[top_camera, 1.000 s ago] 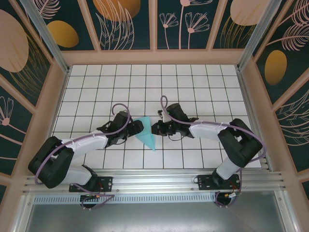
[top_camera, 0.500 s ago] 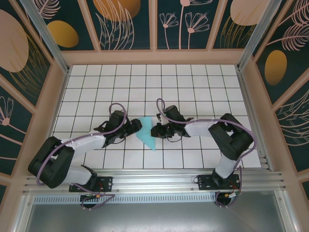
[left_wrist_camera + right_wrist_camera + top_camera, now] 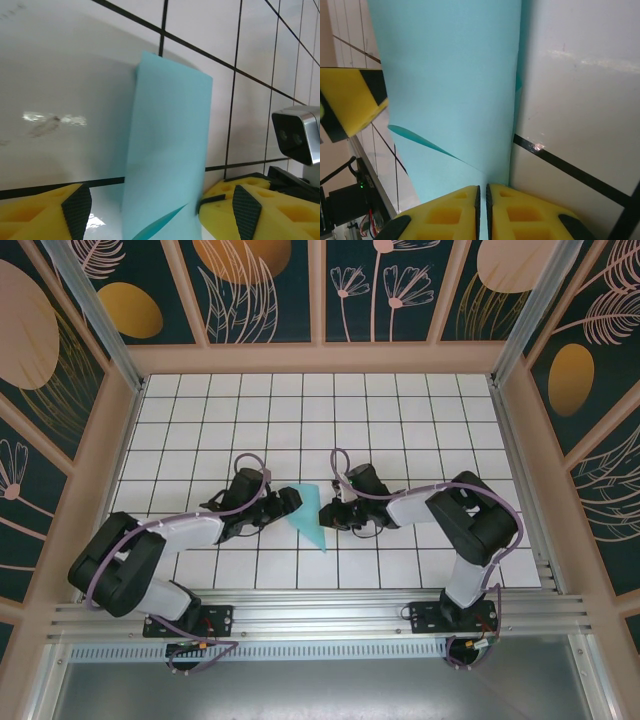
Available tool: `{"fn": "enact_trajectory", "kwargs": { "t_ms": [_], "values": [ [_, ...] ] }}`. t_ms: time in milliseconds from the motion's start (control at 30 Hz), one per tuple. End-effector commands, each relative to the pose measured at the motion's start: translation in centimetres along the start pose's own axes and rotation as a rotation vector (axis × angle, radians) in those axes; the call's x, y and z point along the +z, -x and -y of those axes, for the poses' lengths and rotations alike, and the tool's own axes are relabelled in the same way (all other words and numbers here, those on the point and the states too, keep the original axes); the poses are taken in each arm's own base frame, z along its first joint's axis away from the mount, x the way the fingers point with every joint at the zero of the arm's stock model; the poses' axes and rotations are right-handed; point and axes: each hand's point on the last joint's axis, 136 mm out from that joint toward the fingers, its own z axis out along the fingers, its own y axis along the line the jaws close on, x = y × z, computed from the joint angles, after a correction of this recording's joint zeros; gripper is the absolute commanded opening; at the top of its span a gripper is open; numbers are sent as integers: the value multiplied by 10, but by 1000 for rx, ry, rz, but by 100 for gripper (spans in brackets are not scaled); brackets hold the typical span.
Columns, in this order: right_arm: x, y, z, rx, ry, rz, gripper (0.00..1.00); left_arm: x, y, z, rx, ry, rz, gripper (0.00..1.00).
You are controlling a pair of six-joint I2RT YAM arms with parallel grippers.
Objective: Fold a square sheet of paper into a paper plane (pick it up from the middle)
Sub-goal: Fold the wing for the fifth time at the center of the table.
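Turquoise paper plane (image 3: 309, 520) on the worktop (image 3: 400, 420), long axis pointing toward the arm bases
Right fingers (image 3: 450, 210) press down near its right edge; left fingers (image 3: 40, 210) gape wide around its left edge, gripping nothing.

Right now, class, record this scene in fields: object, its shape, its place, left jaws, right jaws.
object: turquoise paper
shape: folded into a long taper, point toward the arm bases
place: over the white tiled table, between the two arms
left jaws: open, one on either side of the paper
right jaws: slightly open, tips resting on the paper
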Motion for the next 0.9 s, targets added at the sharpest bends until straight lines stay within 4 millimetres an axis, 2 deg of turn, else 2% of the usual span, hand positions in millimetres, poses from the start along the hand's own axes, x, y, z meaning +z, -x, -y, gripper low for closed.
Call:
{"fn": "enact_trajectory", "kwargs": {
  "t_ms": [0, 233, 400, 633, 867],
  "values": [
    [7, -12, 21, 42, -35, -21, 16, 7, -6, 8, -27, -70, -51, 76],
    [7, -17, 29, 55, -52, -22, 16, 10, -10, 25, -60, -159, -92, 67],
    [5, -15, 30, 46, -66, -4, 17, 12, -12, 27, -111, -177, -111, 47],
    [-3, -4, 23, 15, -83, 37, 21, 16, -12, 16, -140, -127, -99, 19],
    [-11, 7, 13, -29, -102, 86, 28, 16, -9, 15, -153, -120, -84, 2]
  ]
}}
